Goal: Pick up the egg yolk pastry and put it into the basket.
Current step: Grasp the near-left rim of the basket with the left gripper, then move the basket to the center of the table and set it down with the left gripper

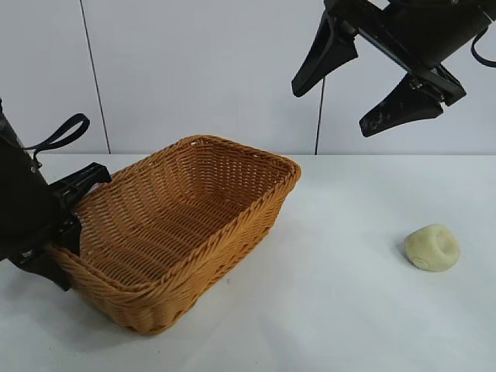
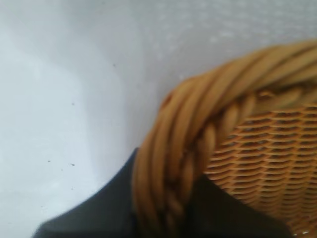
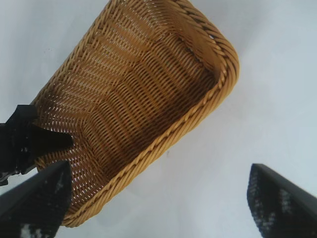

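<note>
The egg yolk pastry (image 1: 432,247), a small pale yellow lump with a dent, lies on the white table at the right. The golden-brown wicker basket (image 1: 183,225) stands at the left centre, turned at an angle. My left gripper (image 1: 66,225) is shut on the basket's left rim (image 2: 168,163), one finger inside and one outside. My right gripper (image 1: 335,101) hangs high above the table, open and empty, between basket and pastry. The right wrist view shows the basket (image 3: 138,99) below, with my right gripper (image 3: 158,208) over bare table; the pastry is out of that view.
The white table (image 1: 333,310) runs from the basket to the pastry. A white wall with dark seams stands behind.
</note>
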You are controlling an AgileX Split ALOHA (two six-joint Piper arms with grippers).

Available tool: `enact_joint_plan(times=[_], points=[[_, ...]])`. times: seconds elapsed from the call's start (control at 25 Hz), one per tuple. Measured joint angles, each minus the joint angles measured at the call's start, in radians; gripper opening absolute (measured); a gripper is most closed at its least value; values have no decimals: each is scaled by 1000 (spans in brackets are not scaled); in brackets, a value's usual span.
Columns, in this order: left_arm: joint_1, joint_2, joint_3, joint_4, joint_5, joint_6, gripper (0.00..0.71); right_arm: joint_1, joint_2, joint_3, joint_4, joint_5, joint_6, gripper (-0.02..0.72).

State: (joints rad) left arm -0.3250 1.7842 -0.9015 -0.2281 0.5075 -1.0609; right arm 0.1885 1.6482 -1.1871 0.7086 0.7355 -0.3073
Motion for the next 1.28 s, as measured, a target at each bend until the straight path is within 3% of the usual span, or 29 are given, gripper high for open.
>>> enact_joint_plan(times=[0.28,0.36,0.56,0.84,1.28], points=[[127,23,-181,-80,183,392,148,0,0,0,0,0,0,663],[143,57,-249,-110,242,499,148,0,0,0,0,0,0,663],[141,182,-447,-125,408,707,148,0,0,0,-1,0,0,663],[112,302,-649,-123,524,876,148,0,0,0,-1,4,0,663],[99,388,-671,-83,488,933,147,0,0,0,-1,11,0,663]])
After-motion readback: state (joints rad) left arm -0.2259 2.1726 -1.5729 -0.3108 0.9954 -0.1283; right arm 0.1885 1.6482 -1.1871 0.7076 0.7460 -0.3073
